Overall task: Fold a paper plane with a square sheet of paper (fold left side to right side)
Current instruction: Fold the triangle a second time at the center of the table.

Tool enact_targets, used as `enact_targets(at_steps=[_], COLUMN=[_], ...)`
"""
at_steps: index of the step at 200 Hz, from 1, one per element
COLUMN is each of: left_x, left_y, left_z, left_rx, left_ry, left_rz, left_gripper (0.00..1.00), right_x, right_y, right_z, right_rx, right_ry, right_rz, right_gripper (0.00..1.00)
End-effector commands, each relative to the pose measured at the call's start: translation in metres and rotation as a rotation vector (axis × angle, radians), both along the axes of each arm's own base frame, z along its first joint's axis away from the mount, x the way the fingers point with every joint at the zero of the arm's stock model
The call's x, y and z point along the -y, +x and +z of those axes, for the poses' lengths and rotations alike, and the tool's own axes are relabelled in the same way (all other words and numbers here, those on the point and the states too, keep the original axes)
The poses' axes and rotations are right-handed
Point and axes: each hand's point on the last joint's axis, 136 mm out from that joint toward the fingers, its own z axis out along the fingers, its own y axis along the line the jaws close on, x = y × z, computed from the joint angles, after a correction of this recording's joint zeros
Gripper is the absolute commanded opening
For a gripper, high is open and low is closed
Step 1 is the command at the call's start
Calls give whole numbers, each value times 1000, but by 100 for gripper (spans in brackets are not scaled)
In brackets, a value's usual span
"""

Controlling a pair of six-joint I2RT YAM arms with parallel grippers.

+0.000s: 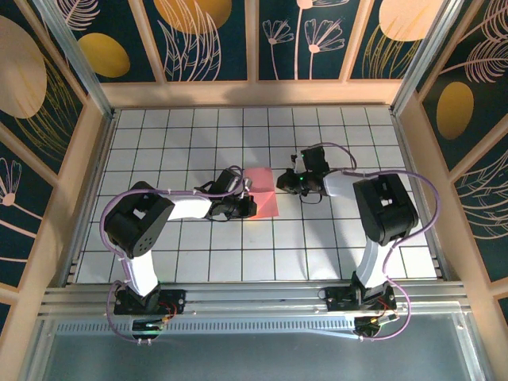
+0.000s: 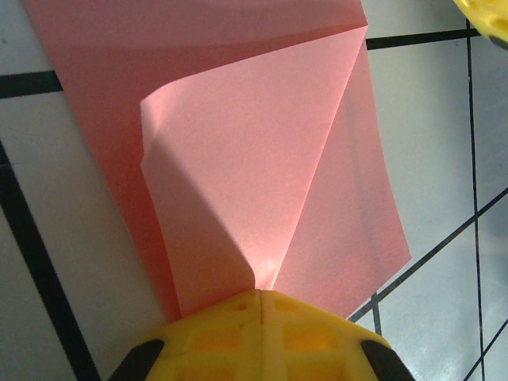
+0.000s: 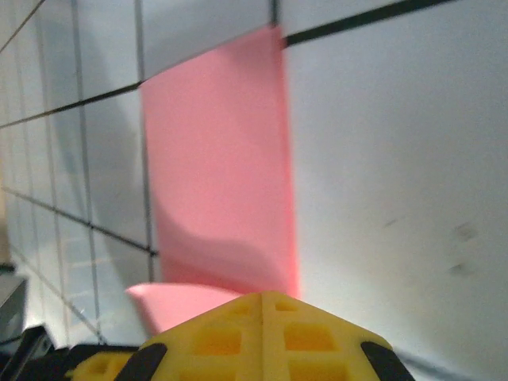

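Left gripper (image 2: 260, 305): yellow fingers (image 2: 214, 337) pressed together at bottom centre of the left wrist view, pinching a corner of the square sheet of paper (image 2: 238, 159). That corner is lifted and curled over the flat part.

Right gripper (image 3: 263, 305): fingers together at the sheet's near edge; cannot tell if they hold it.

From above, the sheet (image 1: 266, 194) lies mid-frame on the gridded table (image 1: 198, 254). Its long axis runs top to bottom, leaning slightly lower right.
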Motion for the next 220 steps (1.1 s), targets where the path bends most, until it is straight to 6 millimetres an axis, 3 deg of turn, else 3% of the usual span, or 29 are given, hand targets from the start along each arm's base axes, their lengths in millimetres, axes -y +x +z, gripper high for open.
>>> enact_targets(at_steps=[1, 24, 48, 89, 136, 163, 198, 205, 220], left_x=[-28, -27, -26, -21, -2, 8, 10, 17, 19], left_y=[-18, -18, -17, -14, 0, 8, 7, 15, 16], left_z=[-31, -31, -29, -19, 14, 24, 13, 22, 18], left_rx=[-71, -70, -67, -54, -11, -7, -33, -12, -18], left_ry=[131, 129, 123, 90, 3, -44, -44, -63, -61], left_rz=[17, 13, 13, 13, -4, -15, -27, -32, -39], left_gripper=[0, 0, 0, 0, 0, 0, 0, 0, 0], right_x=[-27, -43, -48, -38, -20, -19, -19, -20, -20], right_y=[-24, -31, -29, -30, -45, -51, -52, -52, -52], right_z=[4, -2, -12, -33, -62, -65, -66, -65, -66], right_rx=[-35, -47, -60, -89, -168, -183, -187, -187, -189], right_ry=[72, 81, 78, 10, -85, -90, -85, -85, -85], right_rz=[54, 70, 67, 53, 45, 52, 54, 54, 54], right_gripper=[0, 0, 0, 0, 0, 0, 0, 0, 0])
